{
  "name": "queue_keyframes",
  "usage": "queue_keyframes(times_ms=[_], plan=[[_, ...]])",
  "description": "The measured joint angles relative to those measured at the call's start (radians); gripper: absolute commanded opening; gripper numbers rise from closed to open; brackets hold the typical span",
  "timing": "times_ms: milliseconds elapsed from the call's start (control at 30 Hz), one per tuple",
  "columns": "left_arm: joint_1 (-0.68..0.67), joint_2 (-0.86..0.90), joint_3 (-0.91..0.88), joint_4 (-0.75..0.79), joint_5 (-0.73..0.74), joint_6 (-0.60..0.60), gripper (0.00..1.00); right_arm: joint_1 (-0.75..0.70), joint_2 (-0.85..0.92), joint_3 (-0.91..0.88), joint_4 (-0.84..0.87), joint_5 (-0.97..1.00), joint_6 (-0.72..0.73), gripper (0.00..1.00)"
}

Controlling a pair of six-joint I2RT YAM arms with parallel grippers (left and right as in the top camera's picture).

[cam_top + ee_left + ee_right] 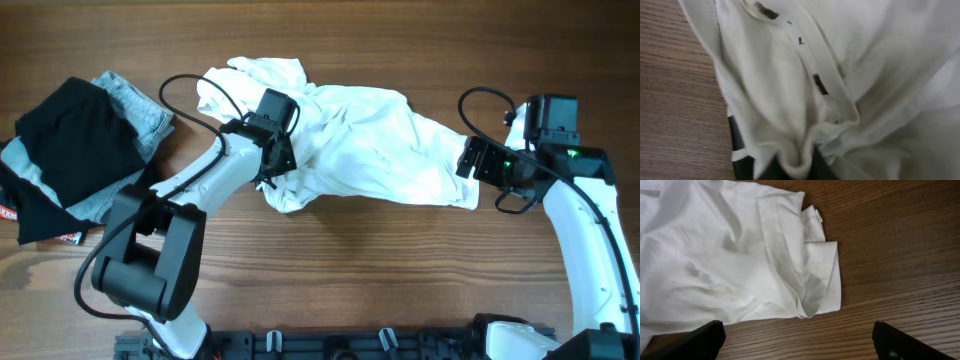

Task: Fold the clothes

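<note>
One white shirt [370, 140] lay crumpled on the table [400, 280], at its centre. Its long axis ran left to right, and its sleeve [815, 275] pointed toward the right arm. The left gripper [275, 165] was clenched on a bunched fold at the shirt's left lower edge. The right gripper [470, 160] was at the sleeve end, released, with its fingers [700, 337] spread wide. Black [70, 140] and grey [140, 105] garments were piled at far left, apart from the shirt.

Crumpled white garment [790, 100] between dark jaws
</note>
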Motion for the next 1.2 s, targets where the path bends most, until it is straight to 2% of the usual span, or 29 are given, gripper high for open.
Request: queue_keyframes(times_ms=[67, 100, 133, 167, 233, 367, 467, 600, 633, 667, 700, 833, 933, 1000, 1067, 1100, 1133, 1200], plan=[[0.022, -0.014, 0.024, -0.154, -0.026, 0.011, 0.04, 0.0, 0.0, 0.0, 0.0, 0.0, 0.0, 1.0], [0.042, -0.035, 0.037, -0.236, -0.033, 0.01, 0.13, 0.0, 0.0, 0.0, -0.002, 0.0, 0.0, 1.0], [0.064, -0.062, 0.043, -0.294, -0.039, 0.002, 0.27, 0.0, 0.0, 0.0, 0.0, 0.0, 0.0, 1.0], [0.097, -0.103, 0.054, -0.399, -0.043, -0.019, 0.27, 0.0, 0.0, 0.0, 0.0, 0.0, 0.0, 1.0], [0.154, -0.159, 0.063, -0.494, -0.053, -0.052, 0.26, 0.0, 0.0, 0.0, 0.0, 0.0, 0.0, 1.0], [0.224, -0.17, 0.062, -0.563, -0.048, -0.077, 0.27, 0.0, 0.0, 0.0, -0.002, 0.0, 0.0, 1.0], [0.227, -0.17, 0.058, -0.532, 0.03, -0.083, 0.37, 0.0, 0.0, 0.0, -0.008, 0.0, 0.0, 1.0], [0.214, -0.17, 0.054, -0.375, 0.171, -0.089, 0.37, 0.0, 0.0, 0.0, -0.008, 0.0, 0.0, 1.0], [0.2, -0.17, 0.053, -0.327, 0.206, -0.081, 0.49, 0.0, 0.0, 0.0, -0.008, 0.0, 0.0, 1.0], [0.172, -0.17, 0.053, -0.272, 0.242, -0.071, 0.52, 0.0, 0.0, 0.0, -0.008, 0.0, 0.0, 1.0], [0.15, -0.17, 0.051, -0.247, 0.253, -0.068, 0.58, 0.0, 0.0, 0.0, -0.008, 0.0, 0.0, 1.0], [0.061, -0.152, 0.051, -0.182, 0.225, -0.057, 0.62, 0.0, 0.0, 0.0, -0.008, 0.0, 0.0, 1.0], [0.028, -0.044, 0.051, -0.072, 0.187, -0.053, 0.66, 0.0, 0.0, 0.0, -0.016, 0.0, 0.0, 1.0], [0.028, 0.016, 0.051, -0.011, 0.172, -0.053, 0.63, 0.0, 0.0, 0.0, -0.019, 0.0, 0.0, 1.0], [0.028, 0.077, 0.051, 0.047, 0.137, -0.053, 0.38, 0.0, 0.0, 0.0, -0.023, 0.0, 0.0, 1.0], [0.027, 0.084, 0.053, 0.063, 0.121, -0.052, 0.12, 0.0, 0.0, 0.0, -0.024, 0.0, 0.0, 1.0], [0.026, 0.09, 0.053, 0.075, 0.113, -0.053, 0.04, 0.0, 0.0, 0.0, -0.023, 0.0, 0.0, 1.0], [0.029, 0.102, 0.055, 0.08, 0.092, -0.048, 0.04, 0.0, 0.0, 0.0, -0.024, 0.0, 0.0, 1.0]])
